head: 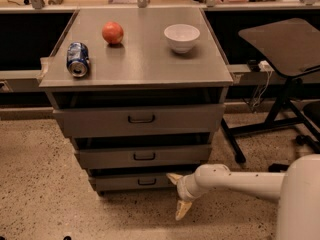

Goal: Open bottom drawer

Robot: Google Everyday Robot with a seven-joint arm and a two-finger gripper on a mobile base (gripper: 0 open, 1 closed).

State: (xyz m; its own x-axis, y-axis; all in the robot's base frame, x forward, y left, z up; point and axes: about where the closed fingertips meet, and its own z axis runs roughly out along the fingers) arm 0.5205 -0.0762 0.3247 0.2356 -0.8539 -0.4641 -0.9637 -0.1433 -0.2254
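Observation:
The bottom drawer (125, 182) is the narrowest grey front, lowest of three on the grey metal cabinet, with a small dark loop handle (146, 181) at its centre. It stands slightly out from the cabinet. My gripper (179, 194) is at the end of the white arm coming in from the lower right, just right of the drawer front and low near the floor. Its two cream fingers (182, 210) are spread apart, one near the drawer's right end, one pointing down. It holds nothing and is a little right of the handle.
Above are the mid-sized drawer (144, 156) and the widest drawer (140, 119). On the cabinet top (145, 59) lie a blue can (77, 60), a red apple (112, 33) and a white bowl (181, 37). A black chair (285, 64) stands at right. Speckled floor (45, 184) lies at left.

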